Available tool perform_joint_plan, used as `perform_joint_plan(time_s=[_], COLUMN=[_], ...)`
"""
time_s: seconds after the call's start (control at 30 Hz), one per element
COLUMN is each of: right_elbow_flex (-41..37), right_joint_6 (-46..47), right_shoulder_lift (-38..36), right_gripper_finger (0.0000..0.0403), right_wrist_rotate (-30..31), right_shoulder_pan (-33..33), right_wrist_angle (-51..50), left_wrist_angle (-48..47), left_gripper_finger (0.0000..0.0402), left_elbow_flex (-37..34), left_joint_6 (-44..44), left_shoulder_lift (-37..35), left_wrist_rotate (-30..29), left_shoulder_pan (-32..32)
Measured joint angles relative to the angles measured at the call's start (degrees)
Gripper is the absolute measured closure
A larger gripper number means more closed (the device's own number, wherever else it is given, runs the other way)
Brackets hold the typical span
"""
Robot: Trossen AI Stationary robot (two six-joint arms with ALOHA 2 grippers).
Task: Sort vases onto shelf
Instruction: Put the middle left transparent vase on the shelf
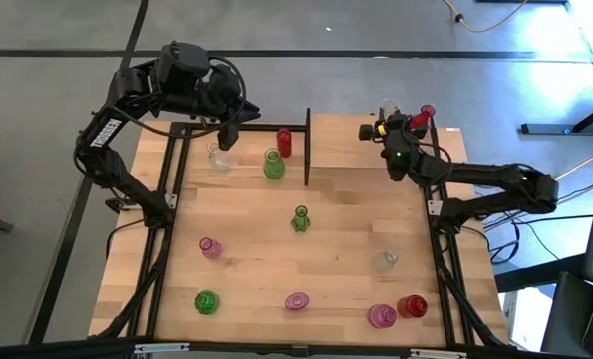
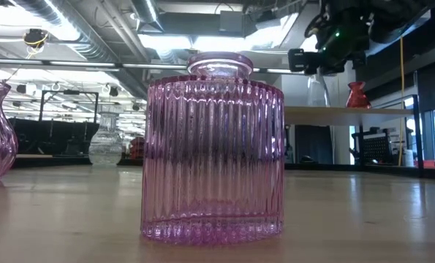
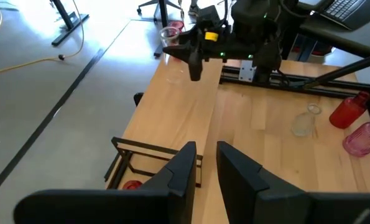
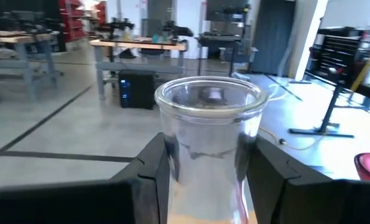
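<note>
your right gripper (image 4: 204, 165) is clamped on a clear vase (image 4: 208, 143) over the shelf (image 1: 348, 128), beside a red vase (image 1: 428, 113). your left gripper (image 3: 206, 171), fingers slightly apart and empty, hovers above another clear vase (image 1: 219, 157).

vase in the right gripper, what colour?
Clear glass vase, no tint; the right wrist view shows it best, between the fingers of the right gripper.

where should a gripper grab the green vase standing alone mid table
Take the green vase by its narrow neck, coming straight down from above. It stands upright with nothing close around it, and the neck looks slimmer than the body, so the fingers should span it more easily.
</note>
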Motion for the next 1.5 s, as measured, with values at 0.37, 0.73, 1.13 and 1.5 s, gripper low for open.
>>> perform_joint_plan(time_s=[0.37, 0.73, 1.13, 1.5], right_elbow_flex=[0.1, 0.1, 0.1, 0.1], right_joint_6=[2.9, 4.6, 8.9, 9.0], right_shoulder_lift=[5.7, 6.3, 6.3, 6.3], right_gripper_finger=[0.0271, 0.0271, 0.0238, 0.0233], right_wrist_rotate=[3.0, 4.3, 4.2, 3.8], right_shoulder_pan=[-1.9, -4.1, -5.3, -5.3], right_wrist_angle=[4.3, 4.7, 3.6, 3.5], left_wrist_angle=[-0.1, -0.1, -0.1, 0.0], left_gripper_finger=[0.0344, 0.0344, 0.0344, 0.0344], left_elbow_flex=[0.0, 0.0, 0.0, 0.0], left_joint_6=[0.0, 0.0, 0.0, 0.4], left_shoulder_lift=[0.0, 0.0, 0.0, 0.0], left_wrist_rotate=[0.1, 0.2, 0.2, 0.2], left_shoulder_pan=[0.0, 0.0, 0.0, 0.0])
